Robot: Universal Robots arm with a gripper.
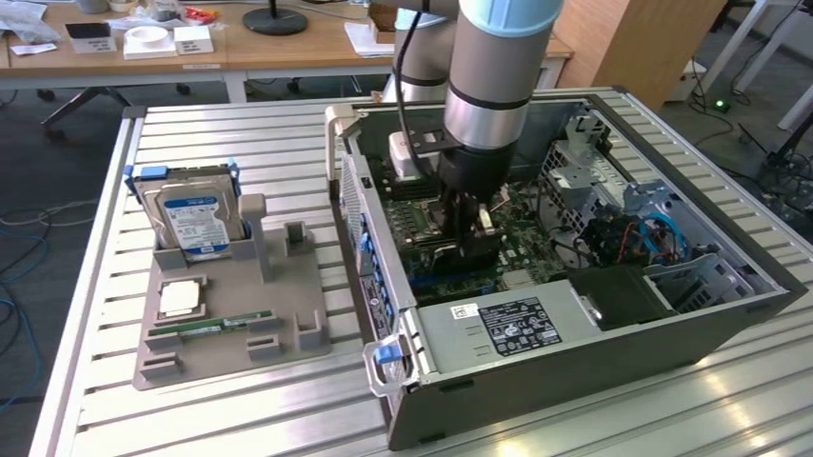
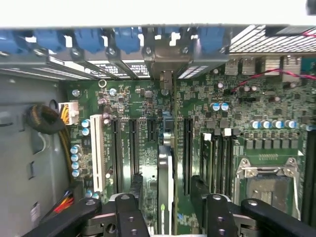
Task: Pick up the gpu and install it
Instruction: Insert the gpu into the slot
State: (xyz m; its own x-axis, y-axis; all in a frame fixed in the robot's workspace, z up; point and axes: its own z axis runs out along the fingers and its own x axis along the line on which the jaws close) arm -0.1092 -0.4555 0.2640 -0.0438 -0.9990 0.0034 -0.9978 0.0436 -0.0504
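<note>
Wrist view has my jaws spread apart, one finger on either side of the gpu, which stands on edge between them in a motherboard slot inside the computer case.

We see the exterior view evenly lit by soft daylight, brightest toward the exterior view's right, where the table top washes out pale. The slatted metal table carries broad white glare, strongest in the near corner. Inside the computer case the shadows deepen, and the arm throws a dim patch over the motherboard. In the wrist view we find a blown-out white band along the case edge; the motherboard is bright and crisp, while the close black fingers look soft and dark.
</note>
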